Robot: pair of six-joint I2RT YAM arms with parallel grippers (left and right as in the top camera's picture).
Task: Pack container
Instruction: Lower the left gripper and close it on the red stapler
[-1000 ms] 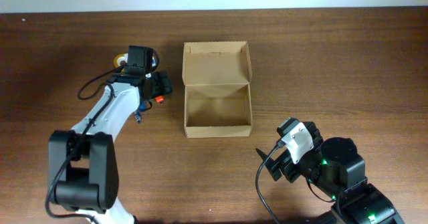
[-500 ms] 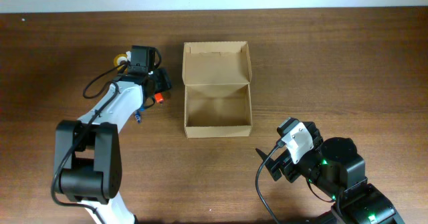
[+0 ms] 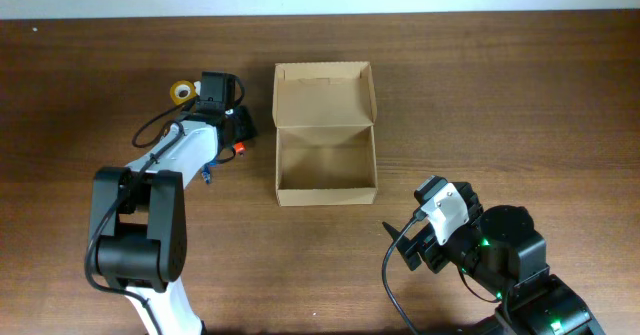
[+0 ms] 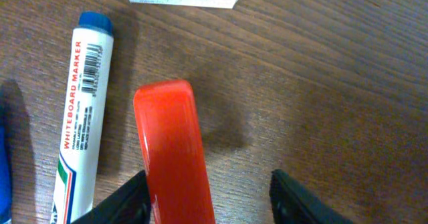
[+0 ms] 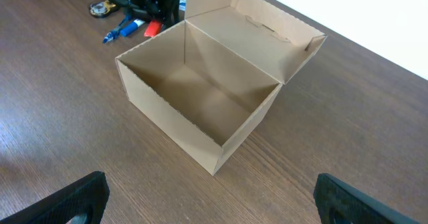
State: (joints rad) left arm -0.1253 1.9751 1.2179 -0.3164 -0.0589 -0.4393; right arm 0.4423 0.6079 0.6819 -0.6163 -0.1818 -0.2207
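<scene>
Wooden surface [image 3: 500, 95]. The container [image 3: 327, 196] stands at centre, lid flap open on its far side. Right gripper [image 5: 221, 207], near right: fingers wide apart, empty. Left gripper [image 4: 210, 200], left of the container: fingers apart, straddling a red item [image 4: 170, 144] beside a whiteboard marker [image 4: 83, 110].

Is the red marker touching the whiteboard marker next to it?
Apart. Left wrist view shows bare wood between the red marker and the whiteboard marker all along.

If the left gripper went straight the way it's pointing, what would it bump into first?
Most likely the red object lying between the left gripper's open fingers, then the wooden table underneath. Depth is hard to judge here.
</scene>
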